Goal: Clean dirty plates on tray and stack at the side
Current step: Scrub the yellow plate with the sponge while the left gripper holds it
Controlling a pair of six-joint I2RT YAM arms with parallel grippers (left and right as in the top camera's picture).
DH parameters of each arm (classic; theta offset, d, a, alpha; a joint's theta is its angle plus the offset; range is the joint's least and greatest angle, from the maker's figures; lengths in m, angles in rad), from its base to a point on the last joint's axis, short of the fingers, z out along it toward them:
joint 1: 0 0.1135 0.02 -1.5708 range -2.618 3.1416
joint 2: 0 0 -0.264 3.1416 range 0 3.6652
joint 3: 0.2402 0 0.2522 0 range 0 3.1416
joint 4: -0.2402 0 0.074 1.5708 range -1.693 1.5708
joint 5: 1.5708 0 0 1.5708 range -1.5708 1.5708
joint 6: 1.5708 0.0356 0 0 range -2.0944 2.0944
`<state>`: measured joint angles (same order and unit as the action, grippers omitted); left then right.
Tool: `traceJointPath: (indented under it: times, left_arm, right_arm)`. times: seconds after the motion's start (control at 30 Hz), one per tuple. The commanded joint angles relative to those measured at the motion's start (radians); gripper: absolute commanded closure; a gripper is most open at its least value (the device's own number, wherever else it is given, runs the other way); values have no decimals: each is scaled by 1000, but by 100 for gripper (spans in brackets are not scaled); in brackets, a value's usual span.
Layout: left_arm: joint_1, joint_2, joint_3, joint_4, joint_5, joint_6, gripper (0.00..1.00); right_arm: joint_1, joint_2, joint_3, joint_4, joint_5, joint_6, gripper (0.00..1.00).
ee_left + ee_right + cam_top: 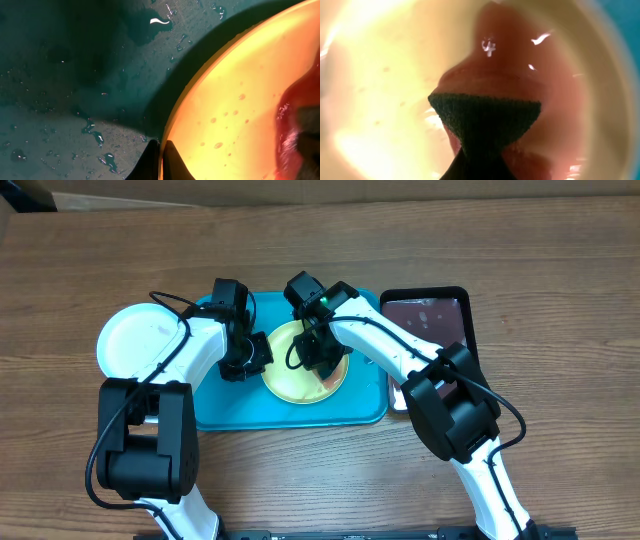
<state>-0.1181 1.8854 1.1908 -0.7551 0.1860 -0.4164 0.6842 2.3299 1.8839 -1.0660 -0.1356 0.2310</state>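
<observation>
Two tools on one plate. The yellow-green round plastic plate (290,380) sits on the large turquoise rectangular plastic tray (300,415), mid-surface. Left tool (161,150) is pressed together on the plate's left rim, pinching it steady. Right tool (322,363) pinches a dark green scrub pad (485,112), pad down on a reddish-brown smear (500,60) inside the plate. White round plastic plate (135,340) lies off the tray at left on the brown wooden surface (560,270); the blue plate is not visible.

Risks, my read:
- The tray is wet with droplets and the rim pinch is thin, so a hard scrub stroke could pull the plate free or skid it.
- The pad could twist out of the right tool.
- The smear may spread rather than lift.
</observation>
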Motion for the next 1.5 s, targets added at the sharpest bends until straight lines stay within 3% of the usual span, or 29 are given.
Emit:
traceJointPath:
  times: [0.0,0.17,0.43,0.57,0.8,1.47]
  left_arm:
    - [-8,11,-4,11,25,-11,96]
    - [-8,11,-4,10,24,-11,96]
    - [-8,11,-4,10,24,-11,96]
    - [-8,11,-4,11,24,-10,96]
    - [-8,11,-4,11,21,-10,96]
    - [-8,11,-4,3,21,-10,96]
  right_arm:
    - [27,44,-32,-5,-274,-34,96]
    - [-6,43,8,-5,-384,-76,96]
    - [-164,43,266,-181,-645,-154,96]
    - [-234,43,360,-275,-652,-158,96]
    - [-266,43,354,-364,-650,-242,96]
    - [-212,43,348,-328,-598,-247,96]
